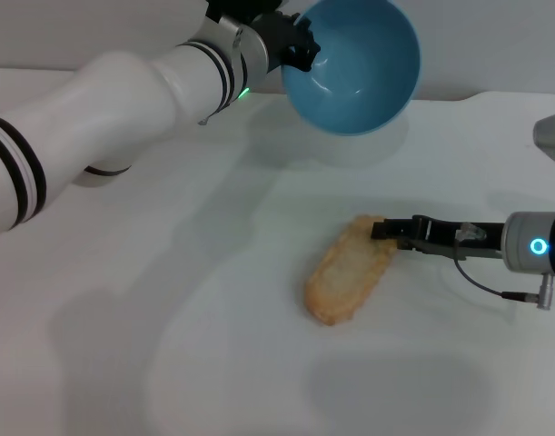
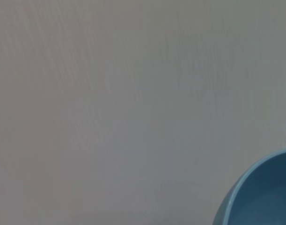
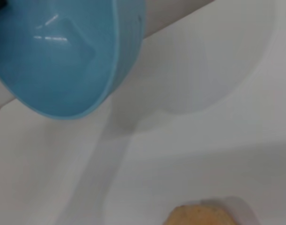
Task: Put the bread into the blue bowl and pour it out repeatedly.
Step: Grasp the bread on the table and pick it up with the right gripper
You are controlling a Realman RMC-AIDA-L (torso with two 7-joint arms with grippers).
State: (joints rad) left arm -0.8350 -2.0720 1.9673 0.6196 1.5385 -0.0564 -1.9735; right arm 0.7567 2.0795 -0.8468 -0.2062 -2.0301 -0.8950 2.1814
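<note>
head: left gripper (image 1: 300, 47) is gripping tilted bowl (image 1: 359, 68) by its rim, raised beyond bread (image 1: 348, 270); right gripper (image 1: 383, 229) is touching bread's end, jaw gap unclear | left wrist: bowl (image 2: 262, 194) rim is showing against wall | right wrist: bowl (image 3: 63, 56) is hanging above bread (image 3: 201, 216)

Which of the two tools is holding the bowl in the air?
The left tool: it grips the tilted blue bowl by its rim. The right tool is low, at the bread.

blue bowl (image 1: 363, 68): smooth, glossy inside with bright highlights, plastic-looking | bread (image 1: 348, 269): matt, tan, faintly grainy surface | desk (image 1: 168, 318): white, smooth, matt | left arm (image 1: 123, 91): glossy white plastic shell, black bands
</note>
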